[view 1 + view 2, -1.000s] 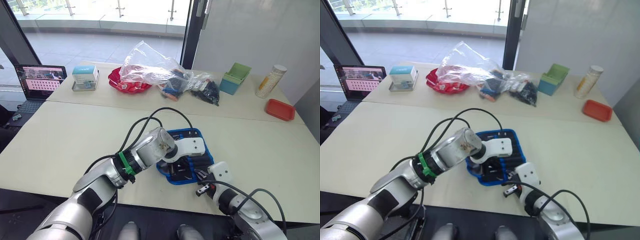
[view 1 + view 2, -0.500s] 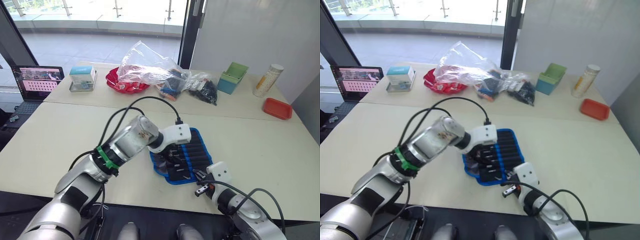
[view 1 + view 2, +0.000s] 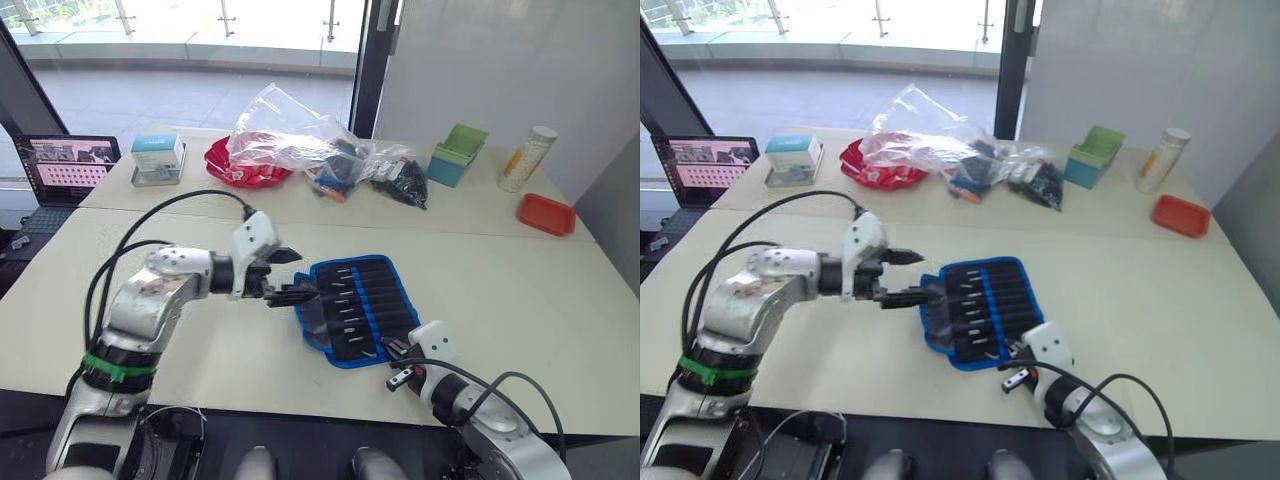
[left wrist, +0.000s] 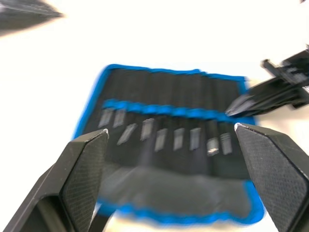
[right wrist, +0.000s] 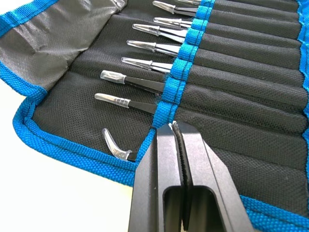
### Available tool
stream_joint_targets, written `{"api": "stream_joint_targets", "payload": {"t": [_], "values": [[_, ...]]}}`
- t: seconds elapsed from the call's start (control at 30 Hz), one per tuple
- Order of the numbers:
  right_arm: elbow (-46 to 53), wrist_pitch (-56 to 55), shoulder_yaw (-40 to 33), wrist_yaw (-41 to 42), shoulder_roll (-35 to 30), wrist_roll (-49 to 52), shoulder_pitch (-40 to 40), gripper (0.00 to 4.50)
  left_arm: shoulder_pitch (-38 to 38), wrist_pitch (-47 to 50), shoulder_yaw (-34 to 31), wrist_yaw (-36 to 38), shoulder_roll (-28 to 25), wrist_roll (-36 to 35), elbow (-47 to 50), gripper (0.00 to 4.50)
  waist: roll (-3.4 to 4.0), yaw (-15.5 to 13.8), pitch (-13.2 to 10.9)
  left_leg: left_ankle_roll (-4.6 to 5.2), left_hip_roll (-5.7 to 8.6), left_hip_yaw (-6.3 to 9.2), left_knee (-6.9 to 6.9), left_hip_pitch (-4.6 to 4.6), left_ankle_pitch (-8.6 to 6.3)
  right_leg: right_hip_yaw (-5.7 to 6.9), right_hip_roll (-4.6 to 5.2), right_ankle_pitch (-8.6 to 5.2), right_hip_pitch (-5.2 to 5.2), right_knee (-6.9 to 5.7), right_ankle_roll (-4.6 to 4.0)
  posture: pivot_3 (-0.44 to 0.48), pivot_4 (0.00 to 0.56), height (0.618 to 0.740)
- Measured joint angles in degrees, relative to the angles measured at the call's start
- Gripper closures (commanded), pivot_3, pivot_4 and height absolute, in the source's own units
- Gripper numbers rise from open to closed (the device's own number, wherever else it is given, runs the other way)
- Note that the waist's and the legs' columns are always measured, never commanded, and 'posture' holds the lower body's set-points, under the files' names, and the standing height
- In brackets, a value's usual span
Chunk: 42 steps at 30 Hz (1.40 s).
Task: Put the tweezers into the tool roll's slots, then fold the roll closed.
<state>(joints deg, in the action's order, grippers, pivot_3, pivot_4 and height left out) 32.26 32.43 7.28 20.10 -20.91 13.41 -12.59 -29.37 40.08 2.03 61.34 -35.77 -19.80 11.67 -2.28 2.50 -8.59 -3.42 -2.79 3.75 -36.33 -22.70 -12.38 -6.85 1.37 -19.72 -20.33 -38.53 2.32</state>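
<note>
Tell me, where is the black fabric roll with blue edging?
The black fabric roll with blue edging lies open near the table's front edge, between the left gripper and right gripper.

I see two long cream tables (image 3: 520,275) set edge to edge in front of a plain white wall (image 3: 520,70). Beyond a dark door frame (image 3: 365,60), tall windows (image 3: 180,40) let bright daylight in from a tiled terrace.

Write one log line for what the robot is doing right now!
left gripper: open, beside roll | right gripper: shut, on roll | tweezers: in slots | roll: open
</note>
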Motion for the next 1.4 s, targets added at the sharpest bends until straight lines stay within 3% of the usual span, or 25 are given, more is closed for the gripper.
{"api": "stream_joint_targets", "payload": {"t": [0.1, 0.13, 0.3, 0.47, 0.57, 0.8, 0.93, 1.07, 1.33, 1.4], "values": [[0.8, -0.6, -0.3, 0.6, -0.4, 0.3, -0.3, 4.5, 7.7, -2.1, -4.5, 1.0, -1.7, -2.8, 1.4, 0.06, 0.03, 0.0, 0.0, 0.0, 0.01, 0.02, 0.0, -0.01, 0.0, 0.02, 0.01, 0.0, -0.02, -0.01, 0.0, 0.0, 0.15, 0.723], [1.2, -0.8, -0.2, 0.8, -1.0, 0.1, -0.4, 4.24, 11.3, -4.8, -5.9, 2.3, -3.1, -3.0, 1.5, 0.02, 0.05, 0.1, 0.0, -0.01, 0.0, 0.0, 0.02, -0.01, 0.0, 0.01, 0.02, 0.0, -0.05, -0.01, -0.01, 0.0, 0.15, 0.723], [4.4, -1.7, -0.6, 2.5, -3.8, -0.1, -1.9, 2.61, 24.1, -11.4, -11.0, 6.9, -5.7, -6.6, 3.8, 0.0, 0.19, -0.2, -0.2, -0.03, 0.0, 0.0, 0.0, -0.16, 0.01, 0.05, 0.07, 0.0, -0.16, 0.0, -0.02, 0.0, 0.15, 0.723], [9.7, -1.9, 3.6, 6.8, -7.1, 0.2, 3.8, 0.86, 25.8, -11.5, -14.0, 4.4, -5.7, -9.5, 8.2, 0.0, 0.44, -0.2, -0.4, -0.03, 0.0, -0.08, -0.23, -0.2, 0.02, 0.0, 0.08, -0.01, -0.13, 0.07, 0.0, 0.0, 0.15, 0.723], [10.1, -1.8, 8.3, 7.2, -5.8, -1.2, 8.7, 0.01, 27.2, -11.4, -14.5, 2.8, -5.7, -9.8, 9.2, 0.0, 0.47, 0.1, -0.5, -0.03, -0.07, -0.06, -0.22, -0.17, 0.01, 0.03, 0.0, -0.01, -0.19, 0.01, -0.01, 0.0, 0.15, 0.723], [3.6, -2.2, 20.6, 7.1, -4.6, -9.8, 16.4, 0.01, 31.7, -10.6, -16.7, -0.1, -7.0, -11.9, 12.9, 0.0, 0.48, -0.2, -0.5, -0.03, 0.09, -0.03, -0.27, -0.52, 0.01, 0.05, 0.17, 0.0, -0.65, -0.33, -0.03, 0.0, 0.15, 0.723], [-2.8, -5.3, 25.4, 3.0, -1.8, -17.9, 19.1, 0.01, 33.6, -10.2, -17.3, -1.0, -7.6, -11.9, 13.8, 0.0, 0.49, 0.0, -0.5, -0.05, 0.07, -0.05, -0.28, -0.55, 0.02, 0.06, 0.15, 0.01, -0.82, -0.47, -0.04, 0.0, 0.15, 0.723], [-5.4, -9.3, 26.1, -1.1, 0.4, -23.5, 19.0, 1.17, 33.8, -10.2, -17.3, -1.9, -8.6, -11.9, 13.9, 0.0, 0.49, 0.0, -0.5, -0.05, 0.06, -0.07, -0.28, -0.55, 0.02, 0.06, 0.15, 0.01, -0.83, -0.5, -0.04, 0.0, 0.15, 0.723], [-7.3, -13.7, 25.8, -0.9, 0.5, -25.8, 18.4, 3.94, 33.5, -10.3, -17.2, -2.5, -8.8, -11.8, 13.1, 0.0, 0.49, 0.0, -0.5, -0.05, 0.05, -0.06, -0.28, -0.54, 0.02, 0.08, 0.14, 0.01, -0.83, -0.5, -0.04, 0.0, 0.15, 0.723], [-7.4, -14.8, 25.7, -0.6, 0.5, -26.2, 18.4, 4.43, 33.2, -10.3, -16.8, -2.7, -9.1, -11.8, 12.6, 0.0, 0.49, 0.1, -0.5, -0.05, 0.05, -0.06, -0.28, -0.54, 0.02, 0.09, 0.13, 0.01, -0.83, -0.51, -0.05, 0.0, 0.15, 0.723]]}}
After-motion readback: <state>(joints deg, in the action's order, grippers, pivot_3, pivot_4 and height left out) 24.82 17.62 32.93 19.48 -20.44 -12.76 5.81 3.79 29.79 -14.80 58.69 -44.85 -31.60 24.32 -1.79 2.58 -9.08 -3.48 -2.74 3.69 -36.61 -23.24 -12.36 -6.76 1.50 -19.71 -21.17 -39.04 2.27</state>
